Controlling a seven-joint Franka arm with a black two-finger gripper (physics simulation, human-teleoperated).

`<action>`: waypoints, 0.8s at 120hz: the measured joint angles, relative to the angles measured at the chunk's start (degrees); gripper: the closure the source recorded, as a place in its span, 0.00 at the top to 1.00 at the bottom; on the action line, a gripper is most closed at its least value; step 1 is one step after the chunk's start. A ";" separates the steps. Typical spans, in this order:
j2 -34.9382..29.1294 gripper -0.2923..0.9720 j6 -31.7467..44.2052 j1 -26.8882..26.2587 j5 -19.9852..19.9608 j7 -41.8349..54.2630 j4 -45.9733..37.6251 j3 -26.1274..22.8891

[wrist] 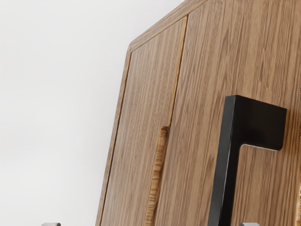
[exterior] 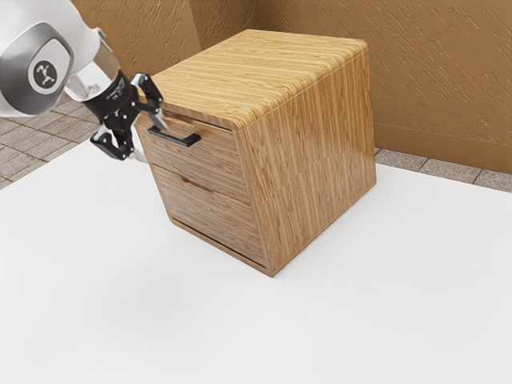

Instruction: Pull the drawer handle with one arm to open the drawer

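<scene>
A wooden two-drawer cabinet stands on the white table. The top drawer carries a black bar handle, which also appears close up in the wrist view. Its front looks about flush with the lower drawer. My black gripper is at the end of the handle toward the exterior view's left. It is open, with one finger above the bar and one below. In the wrist view a grey fingertip shows, and the bar stands between the fingers, nearer the other one.
The lower drawer has a small wooden pull. Brown walls stand behind the cabinet, with tiled floor beyond the table's far edge. Bare white tabletop spreads in front of the cabinet and toward the exterior view's right.
</scene>
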 joint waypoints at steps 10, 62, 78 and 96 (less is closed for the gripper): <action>0.85 0.62 0.03 0.07 0.00 0.24 0.48 0.09; 2.56 0.64 0.09 0.01 0.00 1.05 2.16 0.27; 2.98 0.64 0.09 -0.08 0.00 1.19 2.74 0.27; 3.20 0.56 0.09 -0.10 0.00 1.32 2.65 0.27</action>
